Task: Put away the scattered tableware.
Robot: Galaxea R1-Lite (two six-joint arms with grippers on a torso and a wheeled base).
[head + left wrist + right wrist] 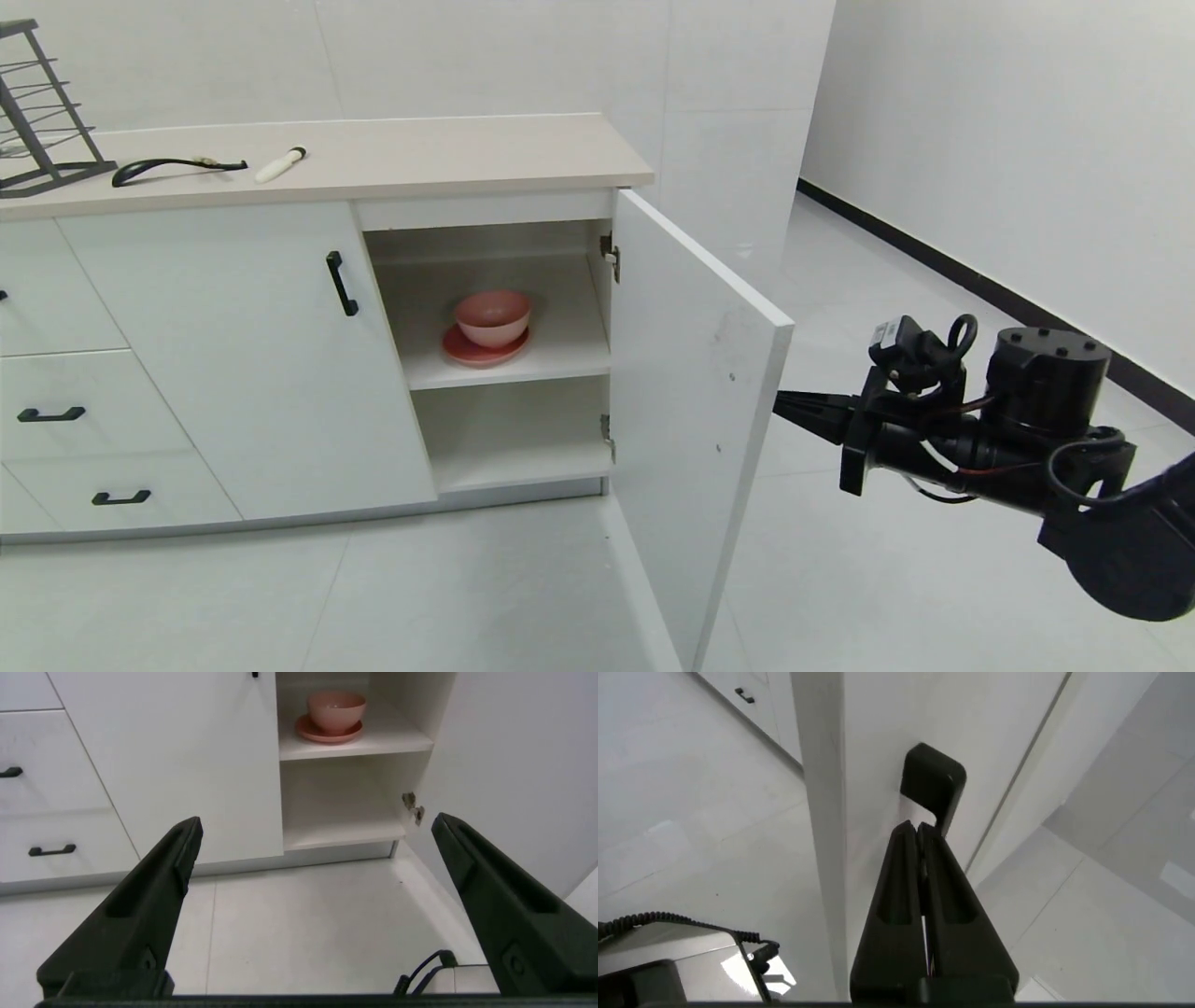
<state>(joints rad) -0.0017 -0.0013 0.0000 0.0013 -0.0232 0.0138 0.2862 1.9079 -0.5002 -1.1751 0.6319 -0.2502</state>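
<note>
Standing open, the cabinet door (686,373) shows one pink bowl (493,315) on one pink plate (478,351).

Bowl and plate sit stacked on the upper shelf (560,359) of two. Two utensils lie on the counter (420,154), one black-handled (173,167) and one white-handled (280,164), near a single wire rack (37,112). The right gripper (918,829) has its fingers pressed together, tips at the door's black handle (932,777). The left gripper (316,826) is spread wide with nothing held, facing the cabinet.
</note>
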